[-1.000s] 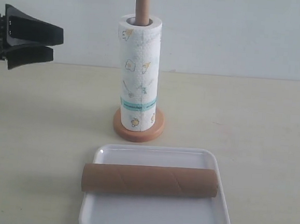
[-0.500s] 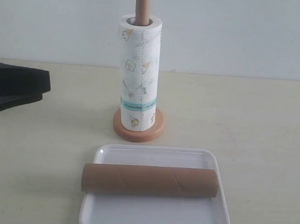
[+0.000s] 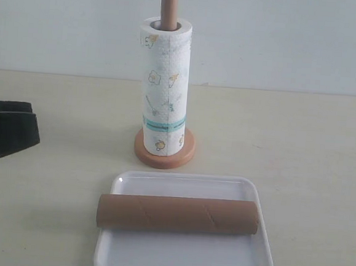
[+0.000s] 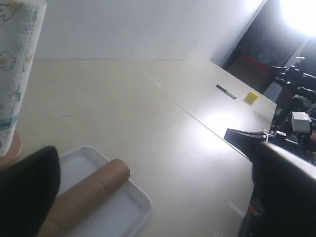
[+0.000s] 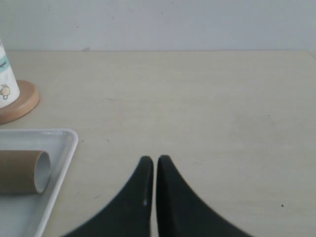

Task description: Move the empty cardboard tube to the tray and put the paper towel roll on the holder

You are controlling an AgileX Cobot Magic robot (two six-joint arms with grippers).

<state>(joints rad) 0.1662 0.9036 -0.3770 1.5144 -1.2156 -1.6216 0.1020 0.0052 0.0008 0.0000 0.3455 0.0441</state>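
The paper towel roll [image 3: 163, 89] stands upright on the holder [image 3: 164, 155], whose pole tip [image 3: 168, 6] pokes out of the core. The empty cardboard tube [image 3: 178, 214] lies lengthwise across the tray [image 3: 183, 260]. My left gripper [image 3: 36, 122] hangs high over the table at the far left, well away from both. In the left wrist view it [image 4: 155, 148] is open with nothing between its fingers, and the tube [image 4: 94, 185], the tray [image 4: 133, 207] and the roll [image 4: 17, 64] lie ahead. My right gripper [image 5: 150, 159] is shut and empty, off to the side of the tray [image 5: 59, 163] and the tube's end [image 5: 42, 172].
A pale wall runs behind the table. The left wrist view shows a small yellow block [image 4: 252, 97], a dark strip [image 4: 225, 91] and dark equipment [image 4: 296, 118] beyond the table's far side.
My left gripper has drawn back to the left. The roll, the tube and the tray have not moved.
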